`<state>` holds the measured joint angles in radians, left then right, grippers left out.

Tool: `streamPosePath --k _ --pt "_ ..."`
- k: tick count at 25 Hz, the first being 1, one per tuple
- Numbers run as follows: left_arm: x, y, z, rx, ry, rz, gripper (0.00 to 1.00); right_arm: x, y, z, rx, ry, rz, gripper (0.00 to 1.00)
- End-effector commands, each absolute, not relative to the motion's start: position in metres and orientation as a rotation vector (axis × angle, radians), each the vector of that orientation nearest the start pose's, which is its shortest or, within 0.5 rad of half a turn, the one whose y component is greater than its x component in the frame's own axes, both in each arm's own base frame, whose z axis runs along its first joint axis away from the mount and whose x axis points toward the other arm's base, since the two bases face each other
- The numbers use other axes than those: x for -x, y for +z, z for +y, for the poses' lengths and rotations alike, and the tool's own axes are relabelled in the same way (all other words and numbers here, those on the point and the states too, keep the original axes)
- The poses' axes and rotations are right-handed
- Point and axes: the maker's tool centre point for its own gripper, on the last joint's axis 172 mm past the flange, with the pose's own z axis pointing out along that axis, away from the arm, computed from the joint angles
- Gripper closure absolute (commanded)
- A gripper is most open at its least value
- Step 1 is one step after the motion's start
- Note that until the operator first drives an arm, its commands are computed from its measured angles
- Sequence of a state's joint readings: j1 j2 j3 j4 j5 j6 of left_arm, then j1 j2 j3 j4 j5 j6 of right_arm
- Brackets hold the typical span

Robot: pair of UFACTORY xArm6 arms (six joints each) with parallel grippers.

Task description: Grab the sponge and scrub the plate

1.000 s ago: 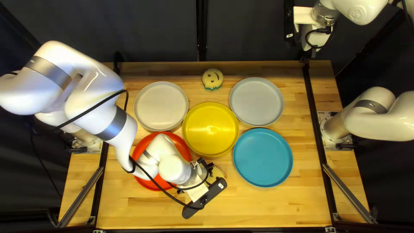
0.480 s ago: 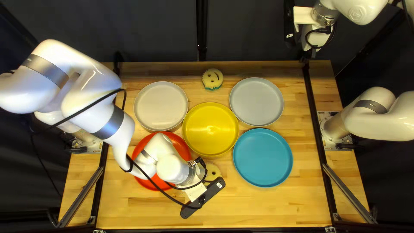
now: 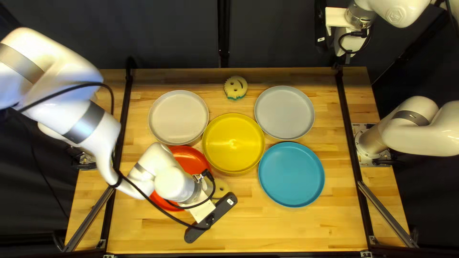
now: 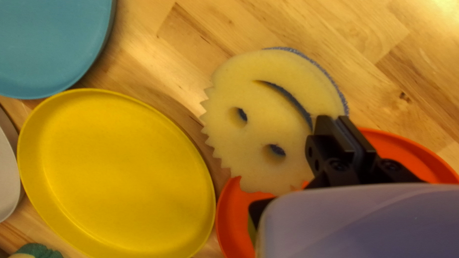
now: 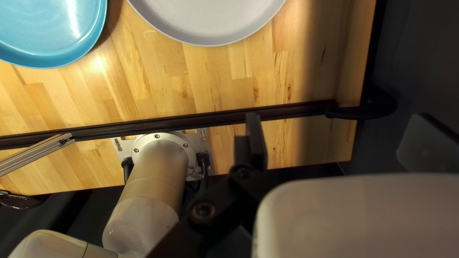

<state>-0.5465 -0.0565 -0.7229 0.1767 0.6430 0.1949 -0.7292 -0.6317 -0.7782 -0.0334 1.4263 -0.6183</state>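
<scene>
Held sponge [image 4: 258,129], spikes [image 4: 210,128] toward yellow plate [image 4: 114,167]

Def a robotics lab imo: 2 white, jointed robot arms [image 3: 423,136] w/ bases bolted to a light wooden table [image 3: 287,229], black metal rails [image 3: 352,143] & a dark cloth curtain [image 3: 167,38] behind.
</scene>
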Motion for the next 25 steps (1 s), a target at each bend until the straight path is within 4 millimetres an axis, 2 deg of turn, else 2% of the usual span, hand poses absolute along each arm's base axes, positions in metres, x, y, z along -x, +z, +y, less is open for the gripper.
streamPosePath --k 1,6,10,25 --pt "-0.367 0.11 -0.215 2.793 -0.19 1.251 1.0 -0.216 0.28 -0.204 3.152 0.053 0.167 0.0" --pt "-0.354 0.103 -0.208 2.848 -0.179 1.213 1.0 -0.216 0.28 -0.204 3.152 0.053 0.167 0.0" --pt "-0.363 0.105 -0.202 2.887 -0.219 1.181 1.0 -0.216 0.28 -0.204 3.152 0.053 0.167 0.0" --pt "-0.362 0.105 -0.202 2.889 -0.22 1.176 1.0 -0.216 0.28 -0.204 3.152 0.053 0.167 0.0"
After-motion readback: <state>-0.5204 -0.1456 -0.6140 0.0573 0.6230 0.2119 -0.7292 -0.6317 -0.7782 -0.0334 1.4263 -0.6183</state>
